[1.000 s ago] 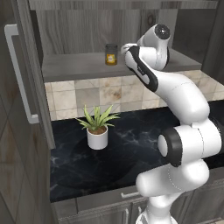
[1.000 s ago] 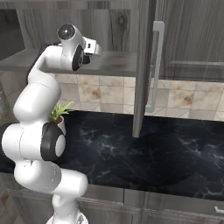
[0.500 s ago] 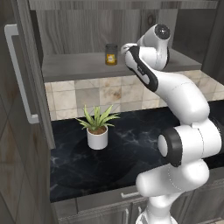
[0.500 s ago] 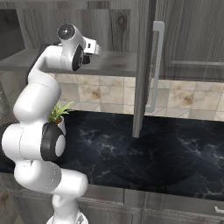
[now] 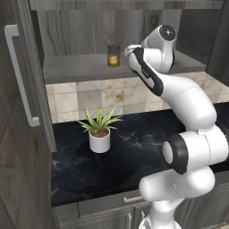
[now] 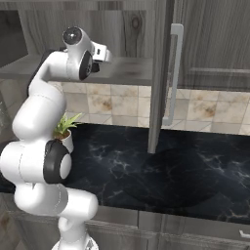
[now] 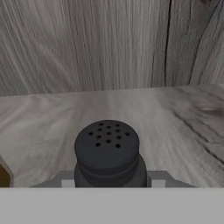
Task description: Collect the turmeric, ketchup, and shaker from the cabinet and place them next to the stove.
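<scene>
The arm has moved only slightly over the last second: the jaws stay set either side of the shaker (image 7: 107, 151) on the cabinet (image 5: 80, 69) shelf (grip uncertain), the turmeric (image 5: 113, 55) alongside, so lifting comes next.

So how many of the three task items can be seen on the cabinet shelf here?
2. The turmeric stands on the shelf left of the arm; the shaker sits right at the end effector. The ketchup may be hidden behind the arm.
</scene>
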Controlling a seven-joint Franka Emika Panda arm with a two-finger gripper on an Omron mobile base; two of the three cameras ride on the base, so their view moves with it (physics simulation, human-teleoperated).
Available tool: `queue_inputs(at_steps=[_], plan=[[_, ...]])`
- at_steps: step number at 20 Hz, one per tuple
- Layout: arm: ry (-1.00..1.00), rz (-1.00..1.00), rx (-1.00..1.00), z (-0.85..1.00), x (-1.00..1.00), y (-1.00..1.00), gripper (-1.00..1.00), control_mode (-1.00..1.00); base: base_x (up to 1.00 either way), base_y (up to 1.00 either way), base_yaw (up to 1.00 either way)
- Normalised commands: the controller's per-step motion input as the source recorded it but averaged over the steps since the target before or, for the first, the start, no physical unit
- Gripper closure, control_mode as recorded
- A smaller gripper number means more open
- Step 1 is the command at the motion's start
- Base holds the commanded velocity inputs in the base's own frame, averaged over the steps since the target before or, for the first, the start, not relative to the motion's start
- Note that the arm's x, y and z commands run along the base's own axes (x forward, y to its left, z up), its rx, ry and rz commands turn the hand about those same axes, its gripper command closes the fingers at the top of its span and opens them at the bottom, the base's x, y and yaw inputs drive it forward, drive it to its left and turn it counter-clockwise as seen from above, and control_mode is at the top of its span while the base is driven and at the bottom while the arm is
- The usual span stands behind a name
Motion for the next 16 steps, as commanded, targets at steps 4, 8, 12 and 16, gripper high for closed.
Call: queue_inputs(at_steps=[4, 8, 12, 16], plan=[[0.00, 0.00, 0.00, -0.10, -0.51, 0.00, 1.00, -1.00, 0.00, 0.00, 0.00], [-0.03, 0.00, 0.00, -0.05, -0.78, 0.00, 1.00, -1.00, 0.00, 0.00, 0.00], [-0.04, 0.00, 0.00, 0.00, -0.99, 0.00, 1.00, -1.00, 0.00, 0.00, 0.00], [0.00, 0.01, 0.00, 0.08, -0.89, 0.00, 1.00, -1.00, 0.00, 0.00, 0.00]])
